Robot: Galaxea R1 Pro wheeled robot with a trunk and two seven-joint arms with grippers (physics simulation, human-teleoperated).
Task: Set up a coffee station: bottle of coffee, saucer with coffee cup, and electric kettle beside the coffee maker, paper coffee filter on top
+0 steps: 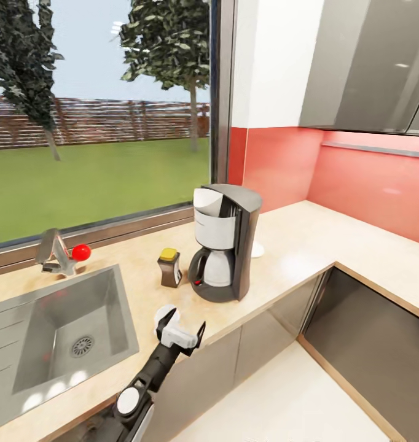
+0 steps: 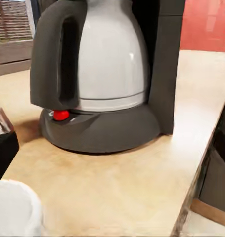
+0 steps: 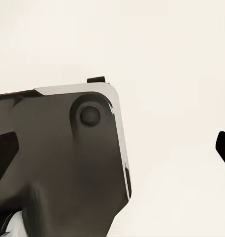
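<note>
Beige desk (image 1: 295, 245) stretched beyond the left tool (image 1: 184, 336), which hung at its front edge, fingers apart, holding nothing. Coffee maker (image 1: 225, 245) stood just ahead of that tool, slightly right. Bottle of coffee (image 1: 169, 267) stood directly ahead, touching nothing. Right tool's opening: cannot tell.

Countertop (image 1: 295, 245) bears coffee maker (image 1: 225, 245), bottle (image 1: 169, 267), perhaps saucer (image 1: 257, 249).
</note>
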